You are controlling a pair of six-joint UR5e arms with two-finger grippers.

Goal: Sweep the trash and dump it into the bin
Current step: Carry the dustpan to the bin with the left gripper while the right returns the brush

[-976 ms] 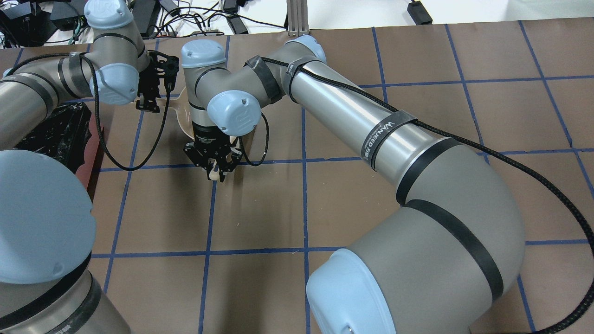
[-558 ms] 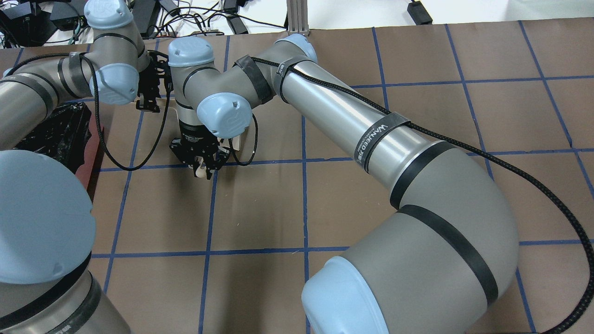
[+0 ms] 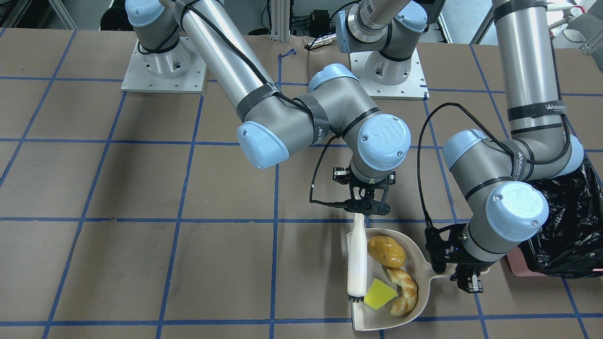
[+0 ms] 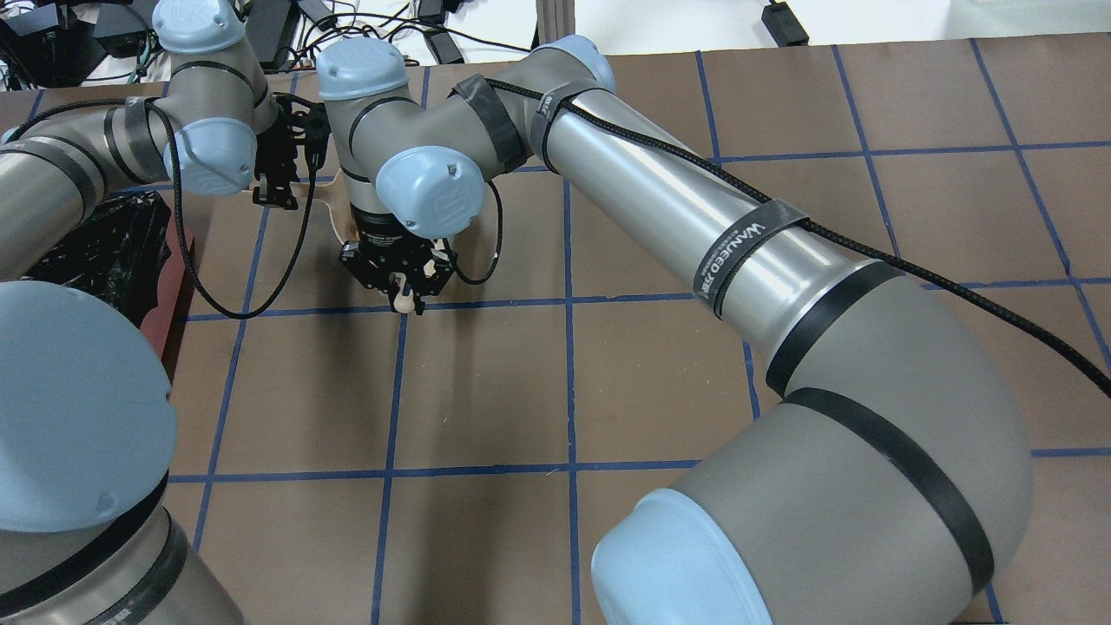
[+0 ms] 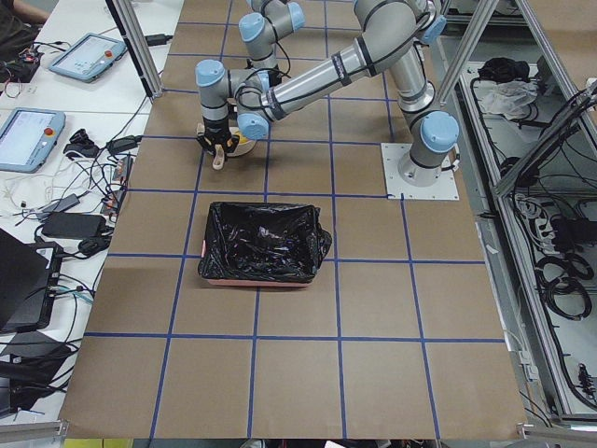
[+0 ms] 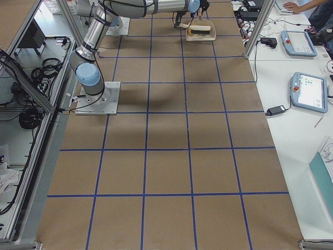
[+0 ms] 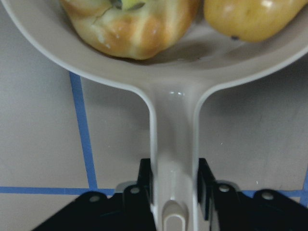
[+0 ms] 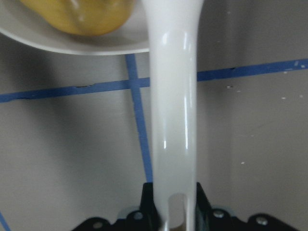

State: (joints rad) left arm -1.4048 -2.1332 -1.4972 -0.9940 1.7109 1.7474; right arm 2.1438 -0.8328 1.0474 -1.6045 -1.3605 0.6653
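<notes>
Trash, three pieces, all lying in a beige dustpan point(image 3: 420, 270) on the brown table point(image 3: 141, 263). The front-facing view shows each piece. A golden-brown potato point(image 3: 386, 251), smooth and glossy, lies at the pan's 12 o'clock. A curved tan croissant point(image 3: 404, 291) with ridged crust lies at 4 o'clock, touching the potato's lower end. A yellow wedge sponge point(image 3: 379, 293) lies at 7 o'clock, against the croissant. A white-handled brush point(image 3: 356, 263) lies along the pan's 9 o'clock edge, its dark bristles just beside the sponge. The bin point(image 3: 565, 226), pink and lined with crinkled black plastic, stands at the pan's 3 o'clock, near it. The left claw point(image 3: 471, 278) is clamped on the dustpan's handle; the left wrist view shows both fingers point(image 7: 144, 180) pressed to its sides. The right claw point(image 3: 368, 209) is closed tight around the brush handle's end, confirmed in the right wrist view. In the overhead view the arms hide the trash altogether. Only the exterior left view shows the whole bin point(image 5: 264, 243); the front view cuts it off at the edge.
</notes>
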